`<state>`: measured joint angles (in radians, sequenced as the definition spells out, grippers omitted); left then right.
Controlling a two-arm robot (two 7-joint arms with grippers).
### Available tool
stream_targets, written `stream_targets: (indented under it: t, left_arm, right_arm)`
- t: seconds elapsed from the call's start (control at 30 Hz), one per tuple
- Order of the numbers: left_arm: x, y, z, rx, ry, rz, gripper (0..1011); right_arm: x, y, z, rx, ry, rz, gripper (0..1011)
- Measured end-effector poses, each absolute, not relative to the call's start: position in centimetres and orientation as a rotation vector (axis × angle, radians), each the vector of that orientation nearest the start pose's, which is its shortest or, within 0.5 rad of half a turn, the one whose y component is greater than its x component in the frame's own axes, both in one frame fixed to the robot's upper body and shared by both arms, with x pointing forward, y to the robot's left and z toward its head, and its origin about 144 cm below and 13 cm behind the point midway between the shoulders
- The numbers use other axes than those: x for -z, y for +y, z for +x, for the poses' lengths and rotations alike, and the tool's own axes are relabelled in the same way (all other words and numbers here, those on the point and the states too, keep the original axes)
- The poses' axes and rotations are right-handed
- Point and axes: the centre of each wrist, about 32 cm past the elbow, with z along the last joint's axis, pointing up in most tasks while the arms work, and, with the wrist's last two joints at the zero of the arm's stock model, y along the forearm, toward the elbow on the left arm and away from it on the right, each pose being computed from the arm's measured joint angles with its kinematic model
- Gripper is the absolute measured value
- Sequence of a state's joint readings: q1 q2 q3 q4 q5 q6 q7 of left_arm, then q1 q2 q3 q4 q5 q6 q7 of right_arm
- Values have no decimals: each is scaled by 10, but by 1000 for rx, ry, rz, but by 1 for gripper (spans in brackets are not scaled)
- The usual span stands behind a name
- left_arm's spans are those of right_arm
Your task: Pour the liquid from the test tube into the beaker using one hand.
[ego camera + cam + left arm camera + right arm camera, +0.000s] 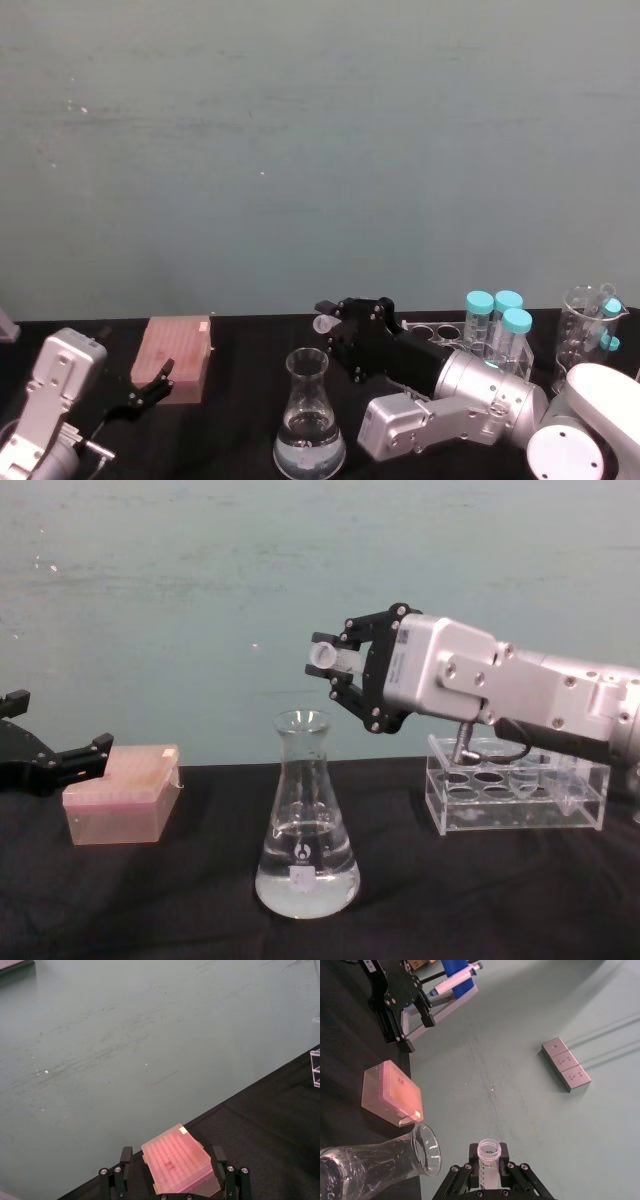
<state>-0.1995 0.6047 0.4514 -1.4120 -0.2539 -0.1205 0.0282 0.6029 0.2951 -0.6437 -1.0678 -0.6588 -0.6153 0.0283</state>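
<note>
While clamping the test tube [488,1157] near-level, rim leftward, holding right gripper [326,664], jaws closed, just above-right of the beaker [306,820] neck; idling left gripper [150,383], jaws apart, at counter's [200,920] left edge.

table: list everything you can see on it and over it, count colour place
flask: one, clear glass, table centre
liquid: clear, in the flask's base
test tube: one, clear, over the flask's rim
box: one, pink, table left
rack: one, clear, table right
teal-capped tubes: three, behind the right arm
glass cup: one, clear, far right, teal caps inside
table: one, black
left gripper: one, black, open beside the box
right gripper: one, black, shut on the test tube
</note>
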Motion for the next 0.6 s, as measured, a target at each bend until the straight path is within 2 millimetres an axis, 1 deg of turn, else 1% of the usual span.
stream_targets:
  t: [0.3, 0.6]
  left_arm:
    - [-1140, 310, 489, -1248, -285, 304, 1000]
    - [-1140, 310, 489, -1248, -285, 304, 1000]
  right_arm:
    - [-1174, -188, 590, 564, -1250, -304, 224]
    - [-1171, -192, 590, 564, -1311, -312, 224]
